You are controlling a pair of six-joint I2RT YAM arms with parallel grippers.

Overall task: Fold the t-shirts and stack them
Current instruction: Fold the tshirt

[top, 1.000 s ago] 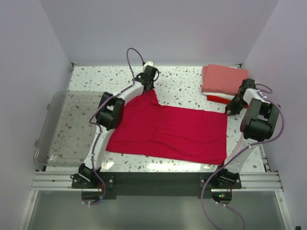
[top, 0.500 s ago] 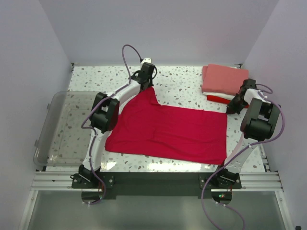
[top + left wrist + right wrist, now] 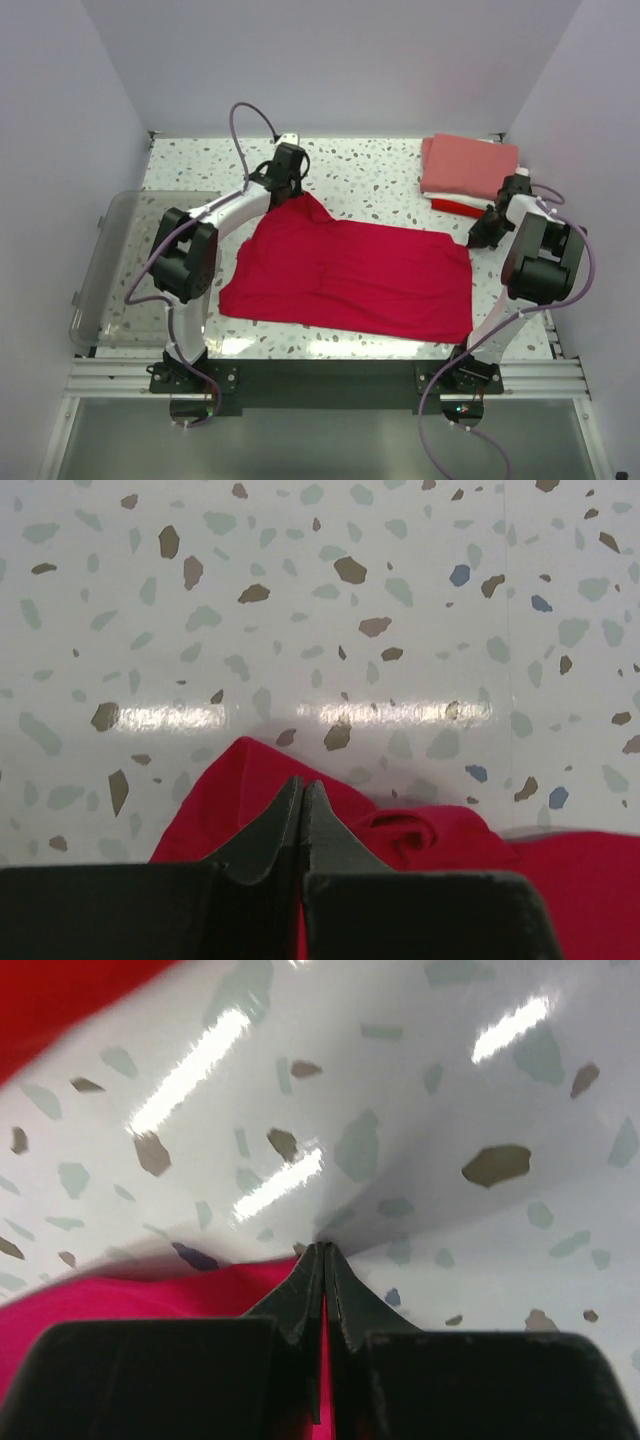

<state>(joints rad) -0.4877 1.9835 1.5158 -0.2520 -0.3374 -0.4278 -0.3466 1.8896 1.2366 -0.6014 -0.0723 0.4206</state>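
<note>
The red shirt [image 3: 350,275] lies spread flat in the middle of the bench [image 3: 380,170], its long side running left to right. The stack [image 3: 468,165] of folded shirts sits in the far right corner, a salmon-pink one on top and slivers of white and red showing under it. A clear bin [image 3: 130,260] hangs over the left edge.

The left hand [image 3: 287,178] is pinched shut on the shirt's far left corner, and the cloth rises in a small peak towards it. The right hand [image 3: 482,233] is shut too, right on the far right corner, just beside the stack. From its own camera the tips meet exactly at the cloth's edge, so that looks like a thin bite.

I'd say the step is the first fold, with both far corners gripped and ready to travel. To do it well, the two hands should rise together and stay level, keeping the far edge taut between them so the middle doesn't sag. Then carry it towards the near edge and lay hem on hem before letting go. The right side needs care, since a shallow pinch could slip and the lift passes close to the stack. The left corner sits farther back than the right, so squaring them first would help.
</note>
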